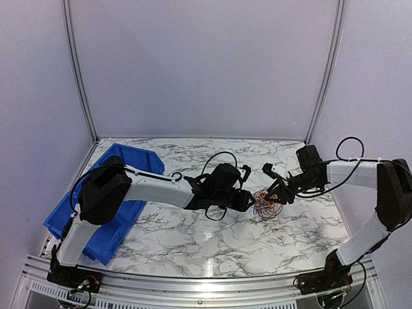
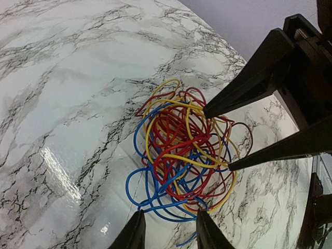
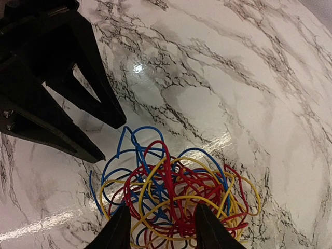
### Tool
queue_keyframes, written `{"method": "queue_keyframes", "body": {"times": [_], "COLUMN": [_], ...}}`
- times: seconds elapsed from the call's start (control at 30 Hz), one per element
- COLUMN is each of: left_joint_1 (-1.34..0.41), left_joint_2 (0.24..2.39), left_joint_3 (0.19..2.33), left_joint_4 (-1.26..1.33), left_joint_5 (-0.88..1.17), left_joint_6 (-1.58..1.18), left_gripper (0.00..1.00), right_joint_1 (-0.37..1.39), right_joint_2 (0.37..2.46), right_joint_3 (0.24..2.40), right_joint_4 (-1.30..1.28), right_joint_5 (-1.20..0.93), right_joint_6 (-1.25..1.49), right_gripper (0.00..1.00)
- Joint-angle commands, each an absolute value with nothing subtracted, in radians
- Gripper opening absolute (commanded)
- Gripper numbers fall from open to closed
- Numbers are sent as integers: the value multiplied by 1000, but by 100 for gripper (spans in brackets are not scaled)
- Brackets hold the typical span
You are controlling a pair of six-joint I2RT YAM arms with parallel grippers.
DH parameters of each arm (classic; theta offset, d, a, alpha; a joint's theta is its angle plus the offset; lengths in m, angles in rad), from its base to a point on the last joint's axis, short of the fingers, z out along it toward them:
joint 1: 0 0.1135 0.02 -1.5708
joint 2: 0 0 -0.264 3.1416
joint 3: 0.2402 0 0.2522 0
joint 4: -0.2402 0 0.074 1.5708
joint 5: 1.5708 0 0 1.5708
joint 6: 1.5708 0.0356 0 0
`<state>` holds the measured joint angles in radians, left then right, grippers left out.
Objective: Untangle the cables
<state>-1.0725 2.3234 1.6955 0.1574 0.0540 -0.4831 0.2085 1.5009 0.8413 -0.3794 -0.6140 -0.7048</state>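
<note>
**A:** Where is the bundle?

**B:** The cables point(image 2: 181, 161) lie as one loose knot of red, yellow and blue loops on the marble table point(image 2: 62, 104), right of its middle, between the two arms.

**A:** And the hands?

**B:** They meet it from opposite sides. The right gripper point(image 2: 220, 139) has its jaws partly spread, with the tips at its edge of the knot. The left gripper point(image 2: 168, 231) is partly spread too, its tips just beside the outer blue loops. Neither visibly pinches a strand.

**A:** Why face each other?

**B:** My guess is that each takes a different loop, so they can pull apart. The knot is whole, so little looks done.

**A:** The blue bin point(image 1: 138, 161)?

**B:** Well apart, on the left.
</note>
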Motion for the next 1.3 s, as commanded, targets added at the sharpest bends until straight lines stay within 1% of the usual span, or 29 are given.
{"method": "queue_keyframes", "body": {"times": [0.0,0.13,0.33,0.43,0.5,0.53,0.63,0.67,0.73,0.77,0.8,1.1,1.27], "left_joint_1": [-1072,-1071,-1071,-1071,-1071,-1071,-1071,-1071,-1071,-1071,-1071,-1069,-1069], "left_joint_2": [2348,2339,2338,2338,2336,2335,2336,2337,2345,2349,2355,2386,2424], "left_joint_3": [1723,1710,1707,1705,1704,1705,1710,1711,1720,1726,1732,1788,1855], "left_joint_4": [186,186,187,188,187,187,185,184,185,184,184,196,196], "left_joint_5": [50,28,7,-7,-26,-29,-40,-43,-45,-45,-43,-54,-43], "left_joint_6": [-486,-476,-455,-450,-444,-442,-442,-442,-442,-442,-441,-432,-387], "left_gripper": [30,20,8,5,6,9,28,33,37,38,38,38,32], "right_joint_1": [234,245,264,267,267,267,267,267,268,268,268,278,279], "right_joint_2": [1524,1537,1553,1554,1551,1549,1542,1538,1533,1530,1527,1473,1476], "right_joint_3": [890,892,897,899,899,900,904,904,904,904,904,903,907], "right_joint_4": [-411,-413,-415,-414,-412,-411,-409,-409,-411,-411,-412,-448,-457], "right_joint_5": [-593,-578,-549,-542,-540,-539,-536,-536,-535,-537,-539,-641,-644], "right_joint_6": [-724,-728,-730,-727,-724,-723,-716,-717,-718,-719,-721,-748,-752], "right_gripper": [43,43,42,38,34,31,20,16,6,2,0,0,0]}}
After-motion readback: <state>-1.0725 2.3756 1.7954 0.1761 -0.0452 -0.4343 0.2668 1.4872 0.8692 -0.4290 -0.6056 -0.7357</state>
